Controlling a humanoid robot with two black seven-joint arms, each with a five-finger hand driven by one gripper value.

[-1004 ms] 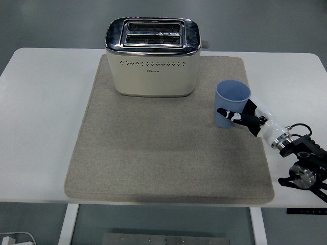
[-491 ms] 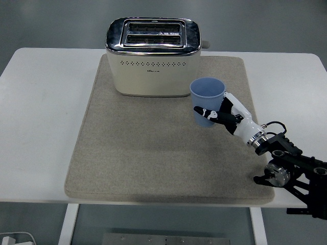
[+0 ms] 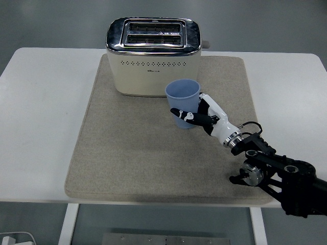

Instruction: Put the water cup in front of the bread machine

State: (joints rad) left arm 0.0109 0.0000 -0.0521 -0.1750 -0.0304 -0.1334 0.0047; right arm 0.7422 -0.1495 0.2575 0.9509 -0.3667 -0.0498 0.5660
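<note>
A light blue cup (image 3: 182, 99) is upright in my right hand (image 3: 199, 116), whose white and black fingers wrap its lower half. It is just in front of the right part of the cream and chrome bread machine (image 3: 152, 56), which stands at the back of the beige mat (image 3: 122, 153). I cannot tell whether the cup's base touches the mat. My right arm (image 3: 276, 173) comes in from the lower right. My left arm is out of view.
The mat lies on a white table (image 3: 36, 102). The bread machine's lever (image 3: 205, 44) sticks out on its right side. The table's near edge runs along the bottom of the view, with a table leg (image 3: 69, 224) below it.
My right hand has carried the cup leftward across the mat, from the right edge of the mat to just in front of the bread machine. My arm has reached further in.
</note>
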